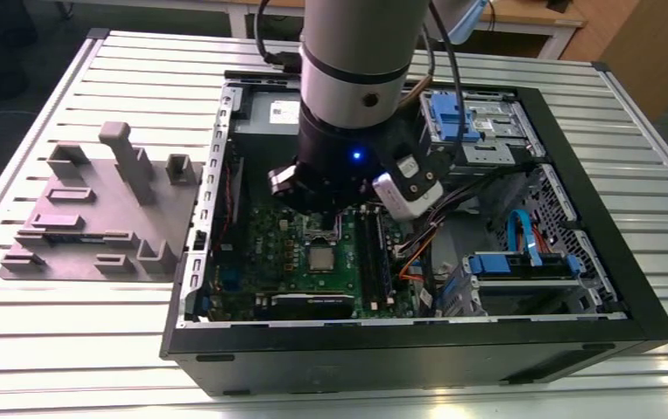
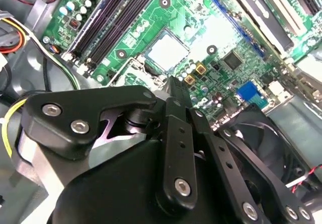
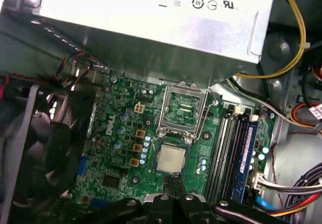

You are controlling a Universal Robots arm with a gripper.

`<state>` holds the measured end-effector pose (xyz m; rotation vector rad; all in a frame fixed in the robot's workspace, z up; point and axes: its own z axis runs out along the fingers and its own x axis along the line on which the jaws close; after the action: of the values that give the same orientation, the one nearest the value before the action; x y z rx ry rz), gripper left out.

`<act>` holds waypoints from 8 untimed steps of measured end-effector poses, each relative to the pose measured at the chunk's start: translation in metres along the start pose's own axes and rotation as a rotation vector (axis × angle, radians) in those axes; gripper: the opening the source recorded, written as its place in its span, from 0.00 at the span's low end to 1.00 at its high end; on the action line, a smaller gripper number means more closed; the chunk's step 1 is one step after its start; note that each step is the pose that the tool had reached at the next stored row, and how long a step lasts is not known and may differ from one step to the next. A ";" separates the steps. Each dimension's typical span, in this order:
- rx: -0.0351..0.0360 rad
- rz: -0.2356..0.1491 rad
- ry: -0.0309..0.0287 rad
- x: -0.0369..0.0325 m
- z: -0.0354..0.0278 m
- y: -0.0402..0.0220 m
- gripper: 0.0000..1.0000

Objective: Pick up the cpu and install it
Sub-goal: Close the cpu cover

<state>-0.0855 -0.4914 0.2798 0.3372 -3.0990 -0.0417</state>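
Observation:
The cpu (image 3: 171, 158) is a small silvery square lying flat in its socket on the green motherboard (image 3: 115, 133); it also shows in the exterior view (image 1: 320, 258) and in the second wrist view (image 2: 168, 49). The metal socket frame (image 3: 183, 108) stands hinged open just beyond the chip. My gripper (image 3: 174, 179) hovers close above the board at the cpu's near edge, its two thin black fingers (image 2: 173, 85) pressed together with nothing between them. The arm's wrist (image 1: 357, 157) hangs over the open computer case.
A black fan (image 3: 45, 148) sits beside the socket on one side and memory slots (image 3: 241, 148) on the other. The power supply box (image 3: 151, 12) and loose cables (image 3: 297, 118) crowd the case. A grey fixture block (image 1: 100, 218) stands on the slatted table at the exterior view's left.

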 end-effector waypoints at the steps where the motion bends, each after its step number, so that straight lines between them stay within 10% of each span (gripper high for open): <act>1: 0.0000 -0.002 0.0001 -0.0013 0.0001 -0.0003 0.10; 8: 0.0006 -0.014 0.0007 -0.0037 0.0000 -0.0009 0.10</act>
<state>-0.0816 -0.4914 0.2796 0.3595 -3.0962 -0.0410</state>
